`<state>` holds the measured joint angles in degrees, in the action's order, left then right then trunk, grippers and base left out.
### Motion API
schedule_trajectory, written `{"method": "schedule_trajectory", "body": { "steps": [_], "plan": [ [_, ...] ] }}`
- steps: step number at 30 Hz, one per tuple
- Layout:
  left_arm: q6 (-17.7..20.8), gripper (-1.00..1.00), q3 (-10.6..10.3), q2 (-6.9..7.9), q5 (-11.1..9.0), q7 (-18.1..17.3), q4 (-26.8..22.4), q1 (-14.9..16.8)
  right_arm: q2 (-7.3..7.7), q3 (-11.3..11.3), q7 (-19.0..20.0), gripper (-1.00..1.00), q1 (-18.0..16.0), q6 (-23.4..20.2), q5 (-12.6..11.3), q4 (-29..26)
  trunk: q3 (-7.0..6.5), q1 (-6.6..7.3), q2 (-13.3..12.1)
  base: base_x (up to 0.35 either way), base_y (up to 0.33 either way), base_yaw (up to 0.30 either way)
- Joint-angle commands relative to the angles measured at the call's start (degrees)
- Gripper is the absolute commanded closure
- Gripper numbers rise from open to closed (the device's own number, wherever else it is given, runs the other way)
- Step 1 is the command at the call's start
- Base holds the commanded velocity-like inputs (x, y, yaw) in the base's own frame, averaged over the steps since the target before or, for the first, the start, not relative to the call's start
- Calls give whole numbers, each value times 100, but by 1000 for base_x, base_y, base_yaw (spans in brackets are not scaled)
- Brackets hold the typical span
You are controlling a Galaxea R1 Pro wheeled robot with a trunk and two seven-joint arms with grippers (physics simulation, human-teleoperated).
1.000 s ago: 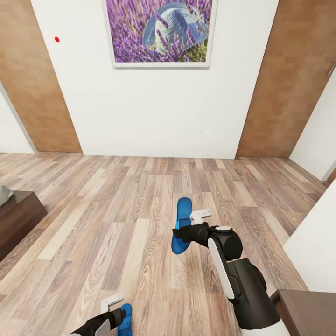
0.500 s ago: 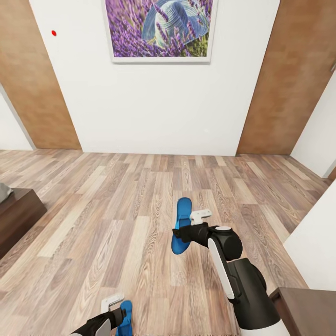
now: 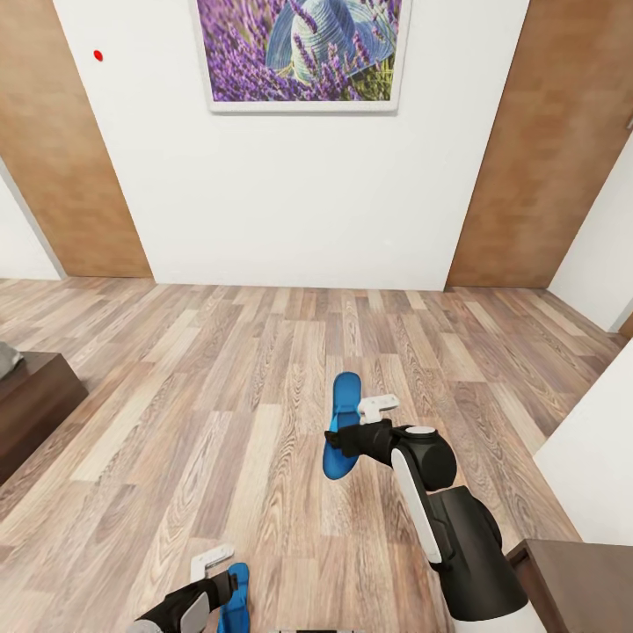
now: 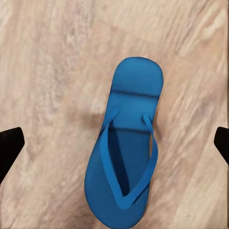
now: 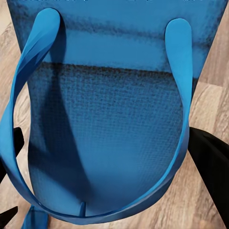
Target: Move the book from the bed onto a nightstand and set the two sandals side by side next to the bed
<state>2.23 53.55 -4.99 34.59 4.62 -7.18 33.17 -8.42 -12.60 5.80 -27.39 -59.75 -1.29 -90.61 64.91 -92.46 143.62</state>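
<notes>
Item: two blue sandals, bedroom floor, one at each of my pincers.

My right gripper [image 3: 352,437] is clamped on one blue sandal [image 3: 340,425], held above the wood-plank floor [image 3: 220,369]; my right wrist view adds its textured sole and straps [image 5: 102,143] close up. My left gripper [image 3: 230,587] hangs with fingers [image 4: 9,148] spread wide above the second sandal [image 4: 125,148], lying flat on the planks. Head view alone lists the lavender-and-hat picture [image 3: 303,53] and the bed's corner [image 3: 26,400].

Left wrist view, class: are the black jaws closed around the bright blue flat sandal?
No: the bright blue flat sandal lies flat on the wood-plank floor, with both dark jaw tips far apart at the picture's edges.
</notes>
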Motion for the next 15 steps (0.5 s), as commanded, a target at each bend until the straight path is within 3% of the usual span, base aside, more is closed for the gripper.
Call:
{"method": "schedule_trajectory", "body": {
  "steps": [1, 15],
  "plan": [
    [22, -100, 24, -6, 39, 7, -18, 37, -1, 3, 7, 100, -3, -25, -15, -3, 5, 1, 2, 0, 0, 0],
    [-92, -100, 24, -3, 39, 4, -28, 280, -2, -5, 8, 100, -3, -25, -20, 6, 182, -20, 13, 0, 0, 0]
  ]
}}
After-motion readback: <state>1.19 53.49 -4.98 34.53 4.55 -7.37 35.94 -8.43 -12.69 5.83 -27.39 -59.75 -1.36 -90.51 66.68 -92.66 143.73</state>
